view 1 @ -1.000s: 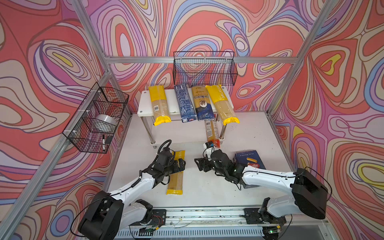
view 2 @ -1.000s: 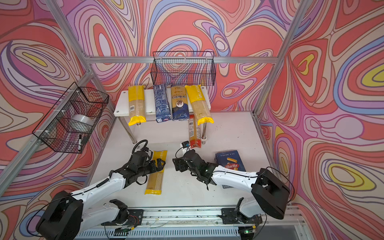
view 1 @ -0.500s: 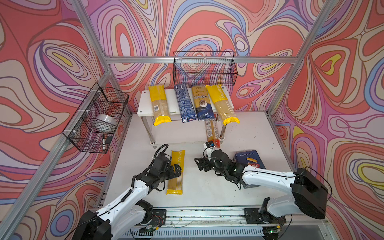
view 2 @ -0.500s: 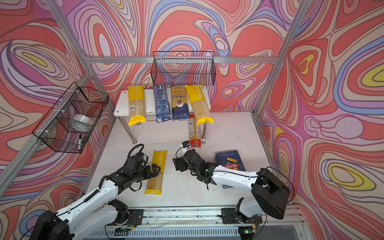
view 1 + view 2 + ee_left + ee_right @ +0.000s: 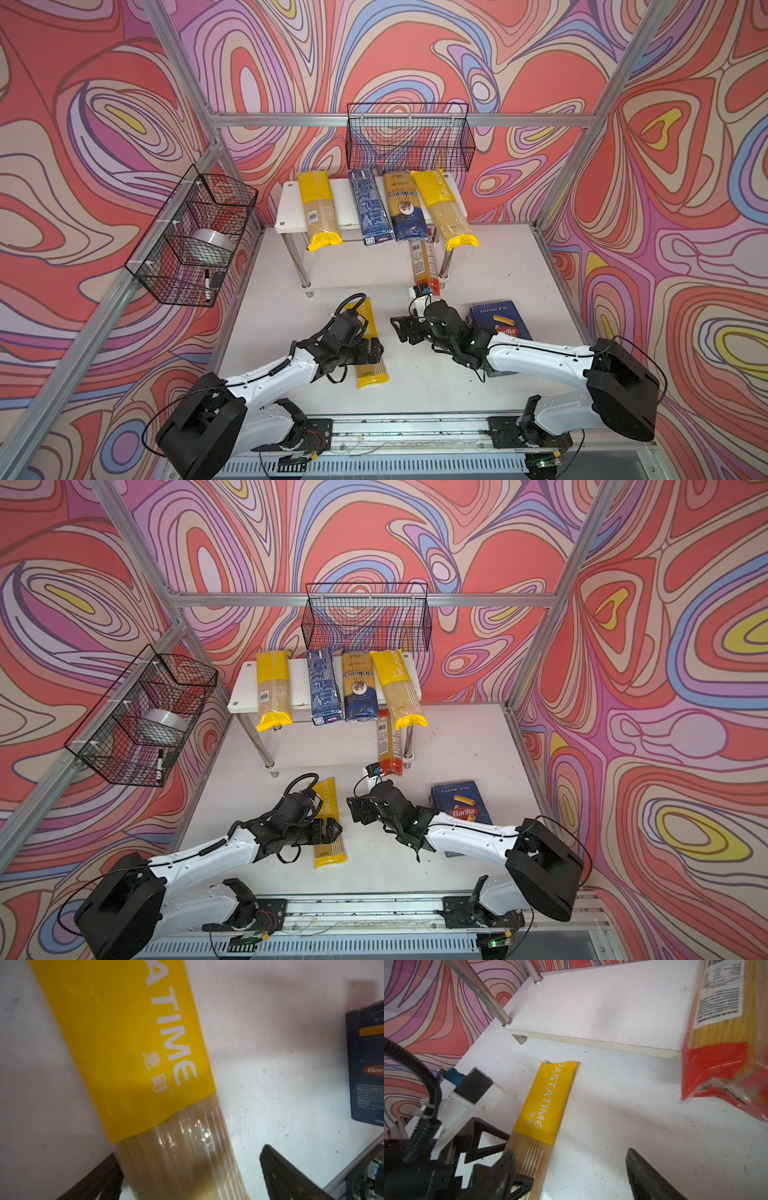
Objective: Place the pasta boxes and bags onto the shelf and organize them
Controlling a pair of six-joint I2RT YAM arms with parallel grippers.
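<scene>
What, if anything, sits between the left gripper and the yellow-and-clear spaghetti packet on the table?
Nothing visible. The left gripper is over the yellow-and-clear spaghetti packet, open fingers either side of its clear section. The right gripper hovers open nearby, not between them.

Walls [image 5: 415, 62]: swirly pattern, red/pink w/ purple, blue, cream & yellow patches, dark outlines. Shelf [image 5: 286, 208]: white boards, chrome legs. Left-end bag [image 5: 320, 210] & right-end bag [image 5: 444, 212]: yellow ends, clear mid. Narrow box [image 5: 371, 210]: dk blue, pale print. Ankara bag [image 5: 405, 212]: dk blue & gold. Red-ended bag [image 5: 424, 270]: clear, white label. Pastatime bag [image 5: 325, 800]: yellow w/ white lettering, clear below. Rigatoni box [image 5: 498, 318]: dk blue, red logo. Surface [image 5: 498, 257]: white, dark specks. Baskets [image 5: 409, 137]: black wire.
</scene>
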